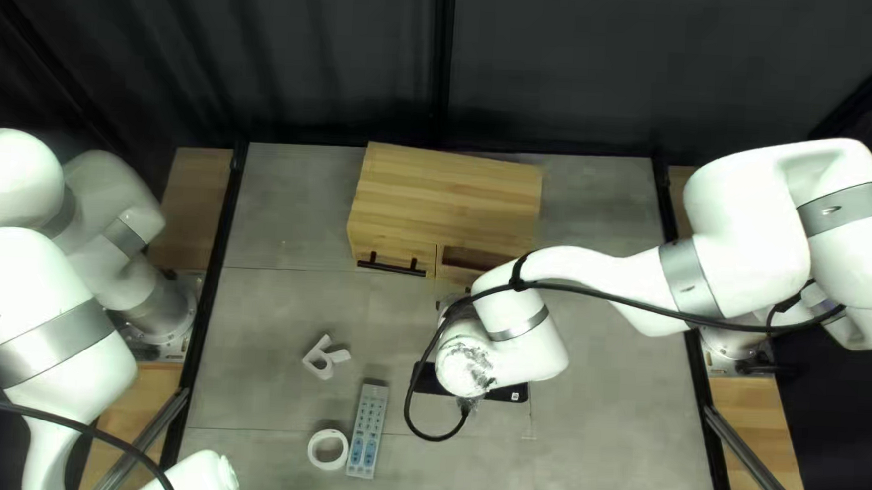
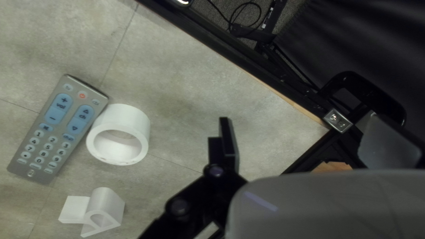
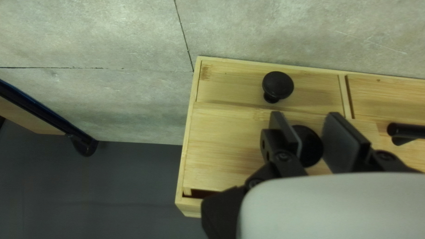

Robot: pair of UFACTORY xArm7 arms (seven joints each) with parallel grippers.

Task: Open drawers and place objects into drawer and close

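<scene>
In the top left view, the wooden drawer cabinet (image 1: 449, 191) stands at the back. My right gripper (image 1: 450, 303) is mostly hidden under its arm before the cabinet. In the right wrist view, the open right gripper (image 3: 305, 116) has its fingers either side of a round black knob (image 3: 311, 146). This drawer's front (image 3: 221, 150) juts out over the lower drawer (image 3: 230, 84). My left gripper (image 2: 307, 137) stands wide open, with nothing between its fingers. Beside it lie a white ring (image 2: 119, 152), a grey remote (image 2: 57, 128) and a white angular piece (image 2: 104, 208).
A black flat thing (image 1: 513, 392) lies partly hidden under my right arm in the top left view. The cabinet's other side has a black bar handle (image 1: 390, 264). My left arm reaches past the table's left edge (image 1: 213, 293). A cable loops beside the right wrist.
</scene>
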